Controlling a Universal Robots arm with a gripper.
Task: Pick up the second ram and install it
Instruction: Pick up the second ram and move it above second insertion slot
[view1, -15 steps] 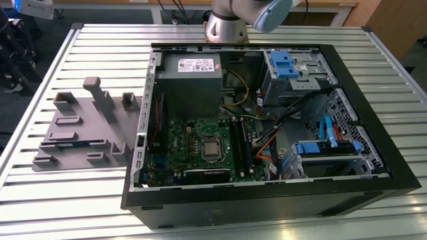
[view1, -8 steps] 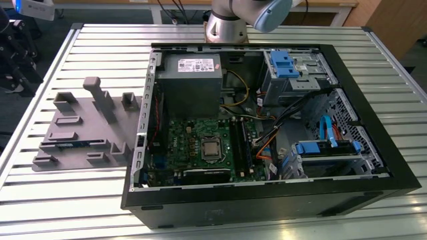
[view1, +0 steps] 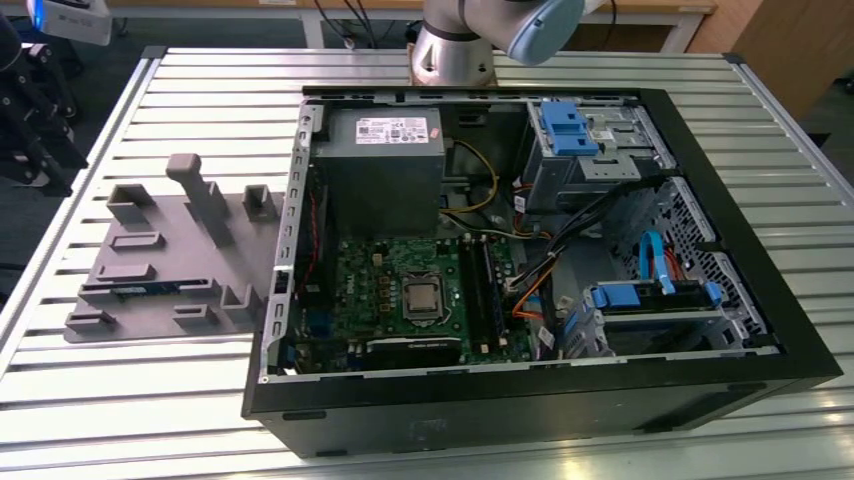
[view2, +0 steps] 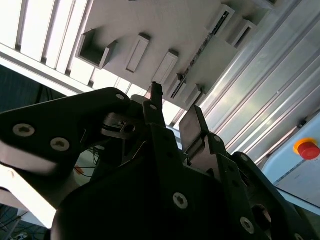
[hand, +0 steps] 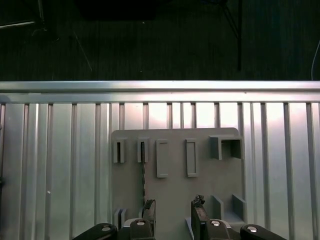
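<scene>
The second ram (view1: 138, 290) stands on edge in a slot of the grey holder plate (view1: 160, 255), at the exterior view's left of the open computer case (view1: 534, 400). In the first wrist view the ram (hand: 142, 172) is a thin dark strip running down the holder plate (hand: 175, 190). My gripper (hand: 173, 209) hovers above the plate, open, with nothing between its fingers, and the ram lies well below the fingertips (hand: 149, 206). In the second wrist view the gripper (view2: 172, 107) points at the plate, where the ram (view2: 200, 50) sits in its slot.
The motherboard (view1: 400, 290) with its long memory slots (view1: 477, 295) lies inside the case, beside cables (view1: 534, 270) and blue drive-bay latches (view1: 567, 130). The arm's base (view1: 454, 50) stands behind the case. The slatted metal table (view1: 200, 110) ends near the holder plate. A red button (view2: 307, 149) sits off to one side.
</scene>
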